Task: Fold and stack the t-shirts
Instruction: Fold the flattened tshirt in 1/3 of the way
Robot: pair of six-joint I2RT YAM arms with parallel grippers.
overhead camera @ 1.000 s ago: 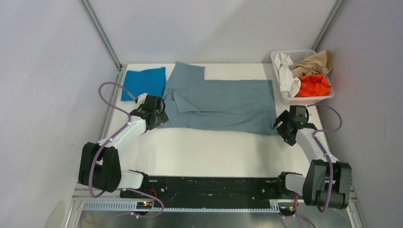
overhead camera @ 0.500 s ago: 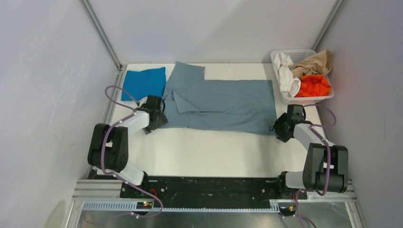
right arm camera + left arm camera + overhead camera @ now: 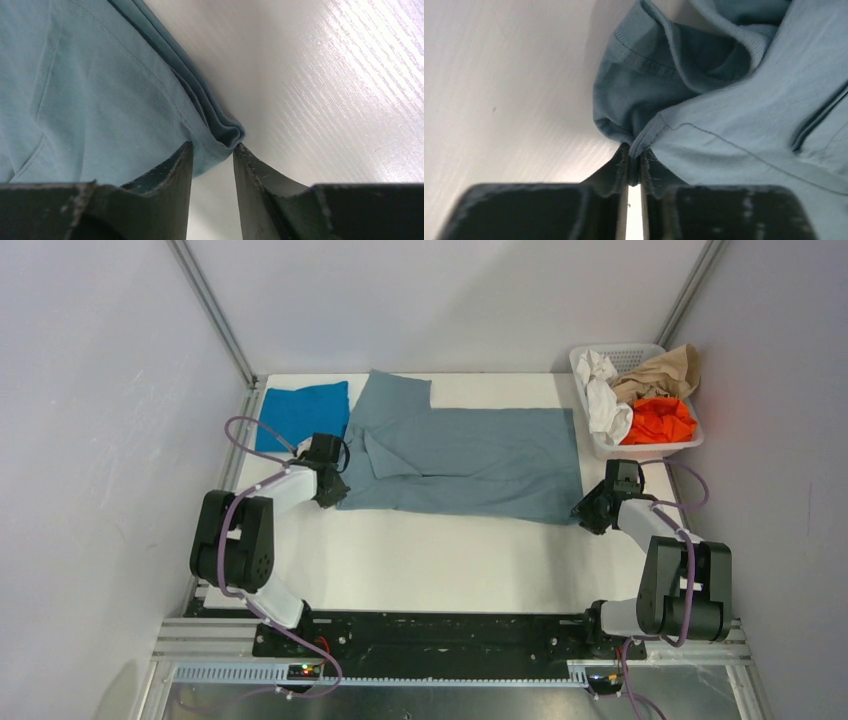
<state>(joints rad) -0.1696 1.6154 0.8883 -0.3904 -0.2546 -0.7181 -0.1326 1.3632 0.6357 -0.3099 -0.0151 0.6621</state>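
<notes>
The large grey-blue t-shirt (image 3: 470, 460) lies spread lengthwise across the back half of the table, folded over on itself. A brighter blue t-shirt (image 3: 302, 412) lies folded at the back left. My left gripper (image 3: 336, 498) sits at the grey-blue shirt's near left corner. In the left wrist view my left gripper (image 3: 635, 160) is shut, pinching a bunched hem of the shirt (image 3: 734, 110). My right gripper (image 3: 588, 512) is at the shirt's near right corner. In the right wrist view my right gripper (image 3: 212, 147) stands narrowly open, the folded corner (image 3: 227, 135) between its tips.
A white basket (image 3: 578, 368) at the back right holds white, beige and orange clothes. Grey walls close in the table's left, right and back. White tabletop (image 3: 440, 560) stretches between the shirt and the arm bases.
Both arms have lowered and reached in to the shirt's near corners. The left jaws went from open to shut on the hem. The right jaws have narrowed around the corner.
</notes>
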